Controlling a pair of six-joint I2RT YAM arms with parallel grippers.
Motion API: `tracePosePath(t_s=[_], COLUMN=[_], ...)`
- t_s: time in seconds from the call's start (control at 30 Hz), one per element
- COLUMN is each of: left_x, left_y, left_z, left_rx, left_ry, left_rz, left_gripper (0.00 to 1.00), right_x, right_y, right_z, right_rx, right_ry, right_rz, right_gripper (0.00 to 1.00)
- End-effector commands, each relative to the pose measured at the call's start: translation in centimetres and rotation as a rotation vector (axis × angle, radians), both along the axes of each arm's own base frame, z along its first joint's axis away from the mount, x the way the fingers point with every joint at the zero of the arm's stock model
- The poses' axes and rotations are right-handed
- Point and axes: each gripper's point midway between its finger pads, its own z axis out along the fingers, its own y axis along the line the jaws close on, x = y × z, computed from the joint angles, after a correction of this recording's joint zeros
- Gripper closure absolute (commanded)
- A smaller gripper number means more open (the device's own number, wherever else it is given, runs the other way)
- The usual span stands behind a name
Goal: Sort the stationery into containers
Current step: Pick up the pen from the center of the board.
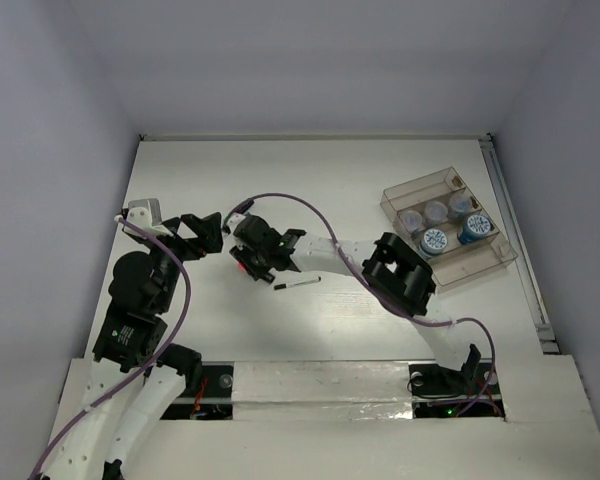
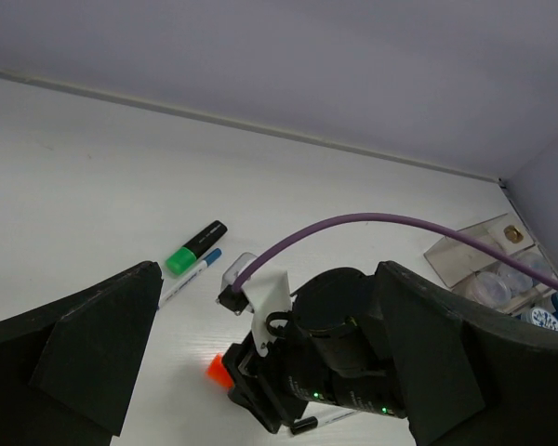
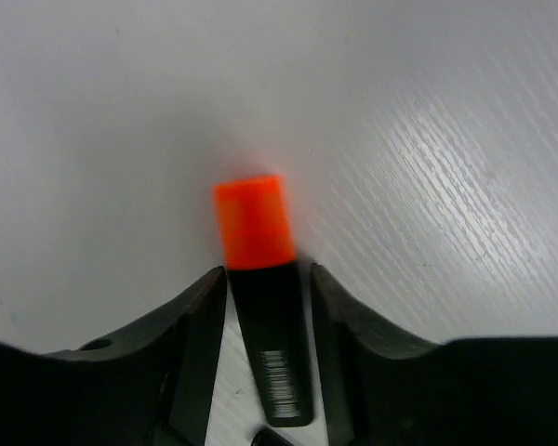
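Note:
An orange-capped black marker [image 3: 253, 221] lies on the white table; its cap also shows in the left wrist view [image 2: 218, 369]. My right gripper [image 3: 268, 274] is partly open and low over it, one finger on each side of the black barrel, with a thin gap on the right side. My left gripper [image 2: 270, 269] is open and empty, just left of the right gripper [image 1: 248, 262]. A green-capped marker [image 2: 195, 247] and a thin blue-capped pen [image 2: 188, 275] lie side by side. A thin black-and-white pen [image 1: 297, 284] lies just right of the right gripper. The clear tray [image 1: 420, 188] holds several round pots [image 1: 434, 240].
The tray stands at the far right near the table's right edge [image 1: 525, 290]. Purple cables [image 1: 300, 205] loop over both arms. The right forearm [image 1: 400, 275] stretches across the table's middle. Grey walls close in the back and sides.

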Motion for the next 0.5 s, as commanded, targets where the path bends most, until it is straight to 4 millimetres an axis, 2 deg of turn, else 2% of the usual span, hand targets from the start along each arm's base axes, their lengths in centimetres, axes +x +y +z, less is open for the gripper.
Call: tracePosePath(t_s=[0.0,0.07,0.13,0.2,0.27,0.3,0.33,0.37,0.4,0.43,0.47], left_x=[0.0,-0.1,-0.1,-0.1,-0.1,-0.1,-0.1,-0.2,-0.2,-0.2,-0.2], left_y=[0.2,0.3,0.3,0.3,0.3,0.3,0.3,0.2,0.0,-0.1,-0.2], left_z=[1.4,1.5,1.5,1.5,1.5,1.5,1.5,1.5,1.4,1.5,1.4], left_rx=[-0.013,-0.014,-0.014,-0.015,-0.014,-0.015,-0.014,-0.015,-0.013,-0.011,-0.010], left_ry=[-0.053,-0.054,-0.056,-0.057,-0.056,-0.057,-0.056,-0.059,-0.059,-0.061,-0.060], left_rz=[0.007,0.008,0.008,0.008,0.008,0.008,0.008,0.005,-0.008,-0.014,-0.019], left_gripper=[0.01,0.01,0.01,0.01,0.01,0.01,0.01,0.01,0.01,0.01,0.01], right_x=[-0.2,-0.2,0.3,1.6,3.9,5.8,6.8,7.7,8.8,11.4,12.6], right_y=[0.7,1.3,2.2,3.1,3.1,2.0,1.2,-0.3,-2.0,-5.4,-8.1], right_z=[-1.2,-1.1,0.3,2.7,7.4,9.2,11.0,14.2,15.9,17.1,21.5], right_rx=[-0.064,-0.058,-0.001,0.062,0.171,0.217,0.278,0.368,0.413,0.450,0.538], right_ry=[-0.029,-0.042,-0.056,-0.112,-0.170,-0.180,-0.171,-0.197,-0.212,-0.222,-0.292], right_rz=[-0.009,-0.007,-0.035,-0.088,-0.172,-0.224,-0.273,-0.311,-0.354,-0.449,-0.514], right_gripper=[0.67,0.80,0.87,0.91,0.92,0.92,0.92,0.93,0.93,0.93,0.93])
